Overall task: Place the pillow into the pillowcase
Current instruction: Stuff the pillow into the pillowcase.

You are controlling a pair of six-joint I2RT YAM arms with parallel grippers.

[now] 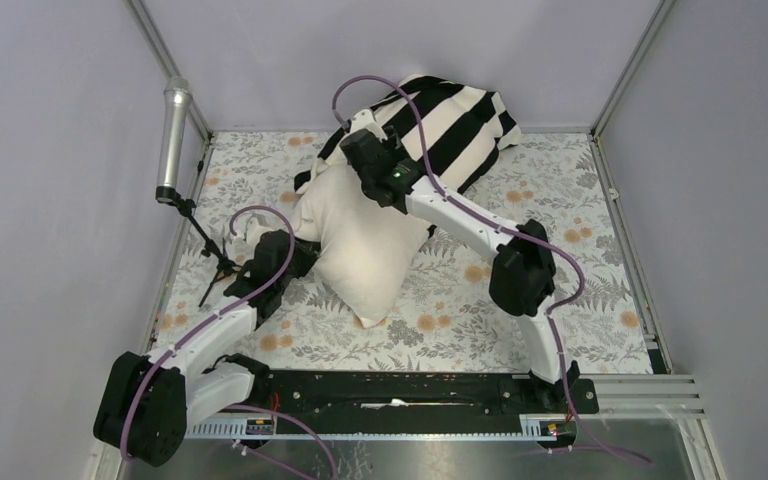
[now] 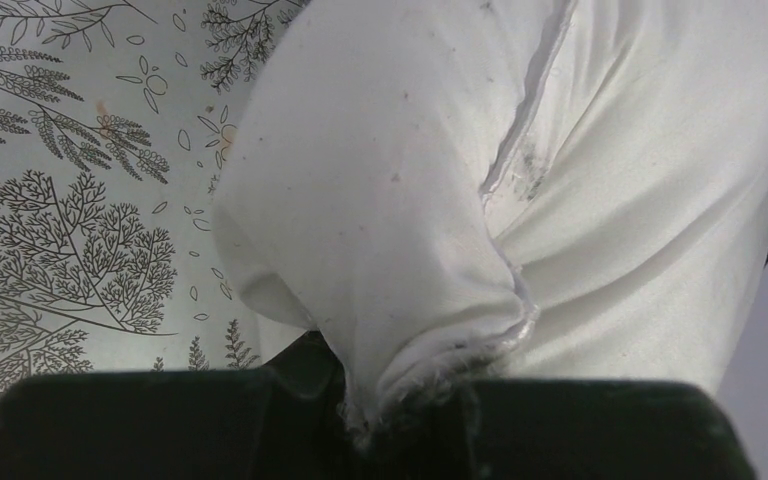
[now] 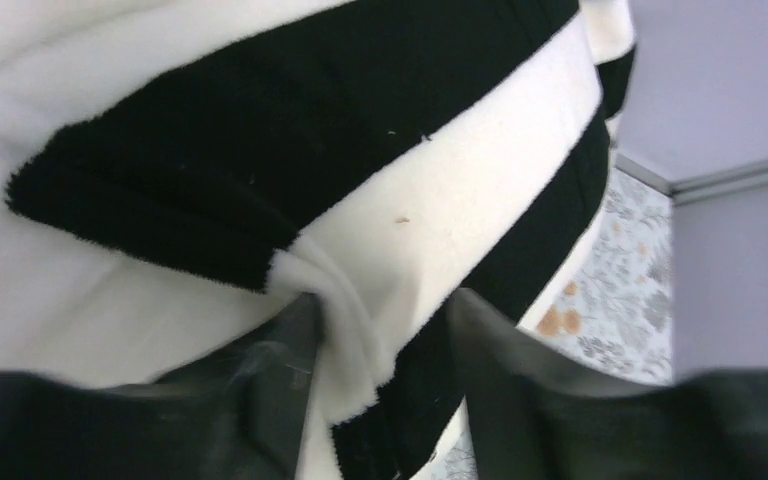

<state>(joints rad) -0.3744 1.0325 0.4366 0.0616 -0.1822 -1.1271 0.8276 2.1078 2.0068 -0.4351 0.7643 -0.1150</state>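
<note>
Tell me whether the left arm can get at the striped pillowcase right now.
Probably not: the left hand is shut on a corner of the pillow, and the pillow's bulk lies between it and the pillowcase at the far side.

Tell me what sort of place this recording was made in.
Probably a lab test cell: plain lilac walls in a metal frame, a floral table covering, a microphone on a stand.

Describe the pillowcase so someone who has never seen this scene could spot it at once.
Start at the floral-covered table. At its far edge, against the lilac back wall, lies a bunched cloth: the pillowcase. Its wide black and white stripes set it apart from the plain cream pillow just in front.
</note>
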